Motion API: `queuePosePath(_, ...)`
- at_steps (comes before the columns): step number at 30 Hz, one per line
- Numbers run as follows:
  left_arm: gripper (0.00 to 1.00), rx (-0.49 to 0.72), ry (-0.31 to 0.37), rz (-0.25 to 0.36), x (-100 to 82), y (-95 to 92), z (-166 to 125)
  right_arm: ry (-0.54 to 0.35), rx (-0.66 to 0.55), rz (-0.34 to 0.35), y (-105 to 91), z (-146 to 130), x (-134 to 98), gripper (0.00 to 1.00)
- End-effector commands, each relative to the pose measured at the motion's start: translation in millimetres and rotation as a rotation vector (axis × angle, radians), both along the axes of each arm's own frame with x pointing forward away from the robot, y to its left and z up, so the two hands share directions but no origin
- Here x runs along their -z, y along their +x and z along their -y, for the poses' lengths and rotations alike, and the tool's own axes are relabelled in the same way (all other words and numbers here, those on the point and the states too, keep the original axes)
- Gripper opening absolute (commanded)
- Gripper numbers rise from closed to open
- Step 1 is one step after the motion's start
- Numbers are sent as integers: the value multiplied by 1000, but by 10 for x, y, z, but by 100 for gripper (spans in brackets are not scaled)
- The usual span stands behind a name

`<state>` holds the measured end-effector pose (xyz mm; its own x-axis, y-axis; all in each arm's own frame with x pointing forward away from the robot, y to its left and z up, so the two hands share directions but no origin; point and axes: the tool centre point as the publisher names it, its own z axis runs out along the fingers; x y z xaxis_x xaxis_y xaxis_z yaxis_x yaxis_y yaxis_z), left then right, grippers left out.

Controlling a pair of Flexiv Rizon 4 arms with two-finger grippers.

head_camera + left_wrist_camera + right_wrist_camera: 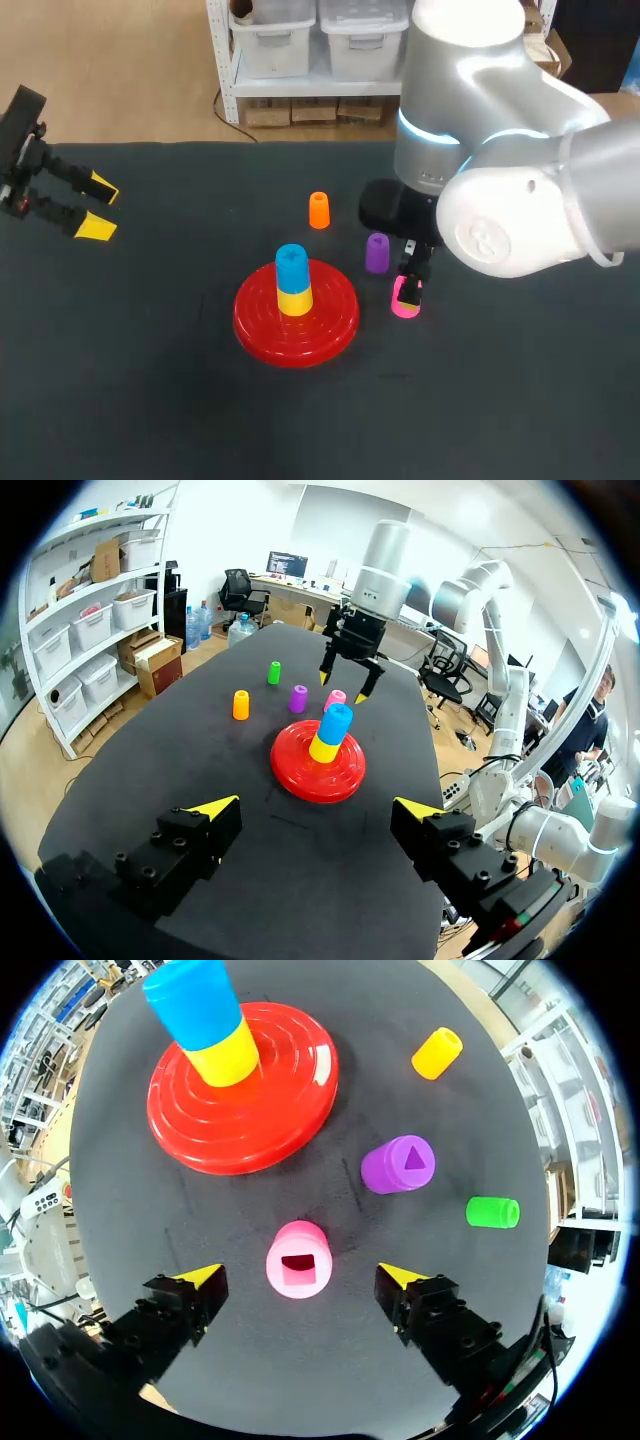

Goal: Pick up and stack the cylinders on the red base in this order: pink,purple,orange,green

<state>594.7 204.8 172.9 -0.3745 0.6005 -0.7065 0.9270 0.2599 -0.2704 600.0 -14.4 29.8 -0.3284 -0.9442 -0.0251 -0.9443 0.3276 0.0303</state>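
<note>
Tabletop: you are working on a dark tabletop (150, 400).
Pink: the pink cylinder (298, 1260) stands upright just beside the red base (290, 1110), its long axis pointing up at your right tool (300, 1278).
Right arm: the tool's fingers are spread wide, one either side of it, neither touching.
Base: it carries a yellow cylinder (294, 298) with a blue cylinder (291, 265) on top.
Neighbour: the purple cylinder (397, 1165) is near, outside the fingers.
Left arm: the left tool (100, 208) is wide open and well apart, so the right arm is nearer.

Our right arm (520, 150): fat silver-white rounded shells, glowing cyan ring at joint, black block behind hand.
Our left gripper (315, 807): black boxy fingers, round screw holes on top, yellow wedge tips (small red and green marks behind one finger).
Our right gripper (300, 1275): same black fingers, yellow tips.
</note>
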Motion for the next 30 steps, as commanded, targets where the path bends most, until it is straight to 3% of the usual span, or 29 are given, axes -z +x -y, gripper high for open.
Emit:
queuePosePath(1,100,3,0,-2,7,16,-5,-2,0,0,31,-29,47,90)
queuePosePath(17,100,3,0,-2,7,16,-5,-12,-27,-4,31,-72,71,65)
queuePosePath(18,100,3,0,-2,7,16,-5,-12,-28,-3,31,-71,72,59)
queuePosePath(21,100,3,0,-2,7,16,-5,-17,-36,0,31,-69,72,0)
queuePosePath(26,100,3,0,-2,7,16,-5,-16,-31,6,45,-43,5,0)
queuePosePath(30,100,3,0,-2,7,16,-5,19,-47,56,143,-82,-343,0)
